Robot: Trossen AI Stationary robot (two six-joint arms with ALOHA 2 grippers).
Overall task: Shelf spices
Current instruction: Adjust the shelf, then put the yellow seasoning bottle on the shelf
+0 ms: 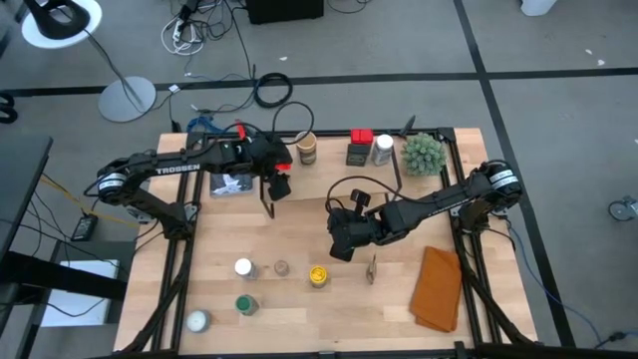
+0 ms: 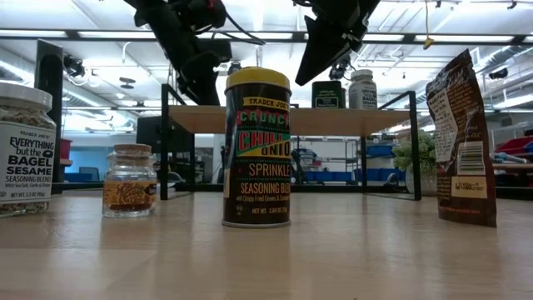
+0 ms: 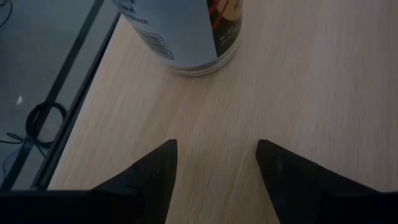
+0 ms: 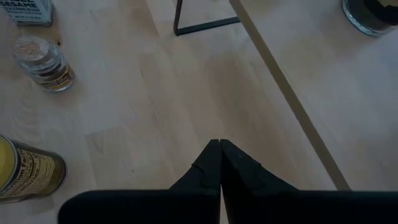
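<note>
Spices wait: we see the yellow-lidded jar (image 1: 318,274) low-centre, the right gripper (image 1: 342,242) clenched empty just above it, the left gripper (image 3: 214,163) released over the shelf (image 1: 329,179), likely after placing.

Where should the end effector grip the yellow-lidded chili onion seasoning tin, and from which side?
Around the upper body of the chili onion tin, coming from above. It stands upright on the table, tall and cylindrical, with free space around it. Neighbouring small jar stands apart.
</note>
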